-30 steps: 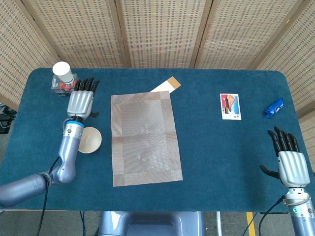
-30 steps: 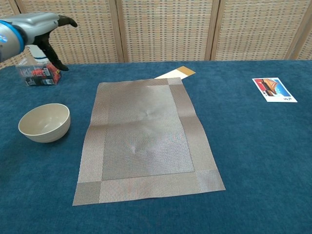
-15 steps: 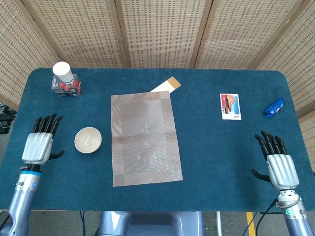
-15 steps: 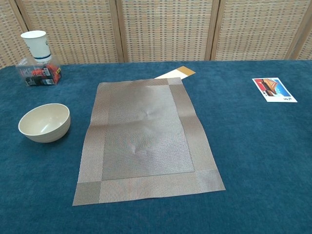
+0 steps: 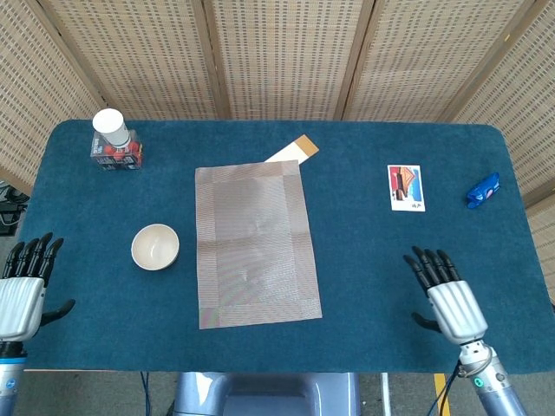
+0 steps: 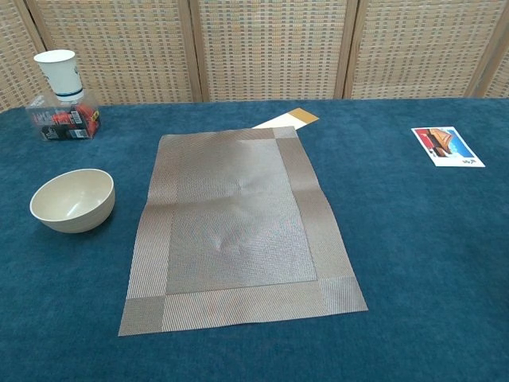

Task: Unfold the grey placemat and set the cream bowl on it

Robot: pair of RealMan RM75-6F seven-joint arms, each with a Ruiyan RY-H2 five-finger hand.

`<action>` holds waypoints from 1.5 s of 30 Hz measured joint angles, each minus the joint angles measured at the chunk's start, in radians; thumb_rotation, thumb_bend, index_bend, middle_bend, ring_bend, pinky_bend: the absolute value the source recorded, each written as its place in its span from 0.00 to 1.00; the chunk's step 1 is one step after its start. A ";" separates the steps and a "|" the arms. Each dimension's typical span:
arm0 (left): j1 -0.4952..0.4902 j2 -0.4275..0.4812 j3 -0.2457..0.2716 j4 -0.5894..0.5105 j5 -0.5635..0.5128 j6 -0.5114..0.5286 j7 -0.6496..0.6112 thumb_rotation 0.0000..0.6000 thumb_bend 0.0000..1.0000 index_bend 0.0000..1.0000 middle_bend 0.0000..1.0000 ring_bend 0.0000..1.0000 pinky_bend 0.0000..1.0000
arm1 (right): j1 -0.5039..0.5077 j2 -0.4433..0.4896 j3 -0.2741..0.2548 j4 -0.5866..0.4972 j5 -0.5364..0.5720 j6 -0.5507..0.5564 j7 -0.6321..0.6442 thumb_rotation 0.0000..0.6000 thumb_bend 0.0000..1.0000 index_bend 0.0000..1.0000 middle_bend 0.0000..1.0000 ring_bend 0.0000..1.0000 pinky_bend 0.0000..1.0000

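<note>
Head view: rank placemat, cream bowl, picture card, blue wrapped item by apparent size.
1. Woven grey placemat
2. Round cream bowl
3. White picture card, far from the bowl
4. Small blue wrapped item

One table with a blue cover carries the lot. On it lies one grey placemat, spread flat. There is one cream bowl, standing left of the placemat. One white paper cup stands on one small clear box at the far left corner. One slip of paper with a tan end pokes out from under the placemat's far edge. One picture card lies to the right, and one small blue packet sits near the right edge. Two robot hands show at the near side: one left hand and one right hand, both empty. Behind the table stand wicker screen panels, whose full count cannot be told.
</note>
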State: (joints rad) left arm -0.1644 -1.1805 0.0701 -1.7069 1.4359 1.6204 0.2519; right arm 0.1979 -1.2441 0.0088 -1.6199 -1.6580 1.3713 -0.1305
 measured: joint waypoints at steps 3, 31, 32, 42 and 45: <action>0.007 0.004 -0.006 -0.003 0.013 -0.001 -0.005 1.00 0.08 0.00 0.00 0.00 0.00 | 0.024 -0.050 -0.012 0.002 -0.003 -0.054 -0.014 1.00 0.00 0.15 0.00 0.00 0.00; 0.022 -0.001 -0.063 0.003 -0.023 -0.102 0.013 1.00 0.09 0.00 0.00 0.00 0.00 | 0.176 -0.414 0.036 0.134 0.105 -0.260 -0.139 1.00 0.05 0.20 0.00 0.00 0.00; 0.022 -0.001 -0.064 0.003 -0.024 -0.102 0.013 1.00 0.09 0.00 0.00 0.00 0.00 | 0.178 -0.418 0.036 0.135 0.109 -0.262 -0.139 1.00 0.05 0.20 0.00 0.00 0.00; 0.022 -0.006 -0.081 0.014 -0.045 -0.132 0.010 1.00 0.09 0.00 0.00 0.00 0.00 | 0.205 -0.482 0.053 0.175 0.180 -0.306 -0.143 1.00 0.07 0.20 0.00 0.00 0.00; 0.023 -0.005 -0.086 0.017 -0.050 -0.139 0.003 1.00 0.09 0.00 0.00 0.00 0.00 | 0.212 -0.496 0.056 0.188 0.192 -0.313 -0.142 1.00 0.07 0.20 0.00 0.00 0.00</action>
State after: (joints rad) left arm -0.1418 -1.1853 -0.0156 -1.6904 1.3858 1.4810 0.2546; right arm 0.4099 -1.7396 0.0649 -1.4321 -1.4662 1.0585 -0.2722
